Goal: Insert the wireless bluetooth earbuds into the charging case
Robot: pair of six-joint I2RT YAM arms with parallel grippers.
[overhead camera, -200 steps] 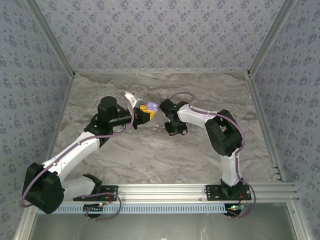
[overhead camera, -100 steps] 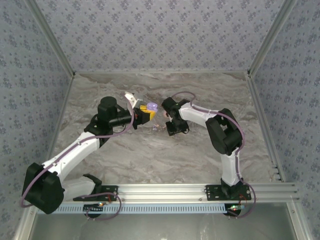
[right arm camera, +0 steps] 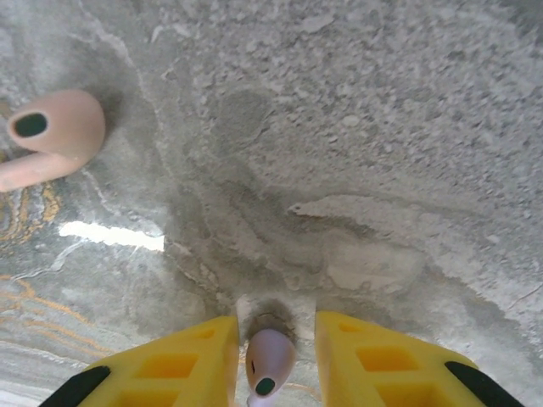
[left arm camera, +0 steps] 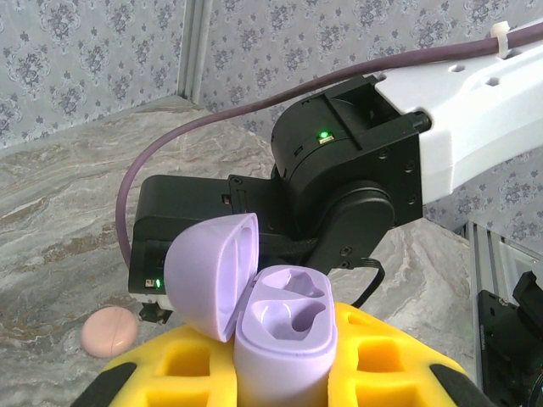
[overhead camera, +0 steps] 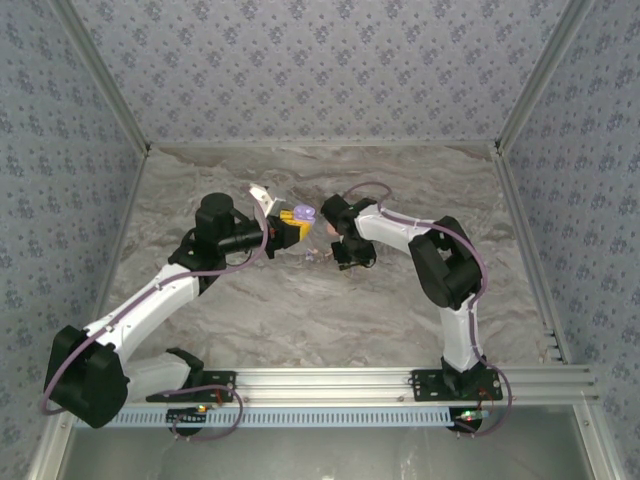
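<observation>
Right gripper [right arm camera: 276, 329]: yellow fingers stand slightly apart, straddling one small glossy lilac plastic earbud [right arm camera: 270, 360] lying on the grey marbled table [right arm camera: 382, 127]. A gap shows on the bud's right side, so no pinch.

I judge the bud featherlight, stiff, slick and rounded, so apt to squirt out. I would take it across the bulb, gently.

Beyond it lies a pink rounded piece [right arm camera: 53, 129].

Left gripper [left arm camera: 282, 366] is clamped on the lilac plastic charging case [left arm camera: 284, 339]. The lid [left arm camera: 212, 271] is open and both wells look empty.
</observation>
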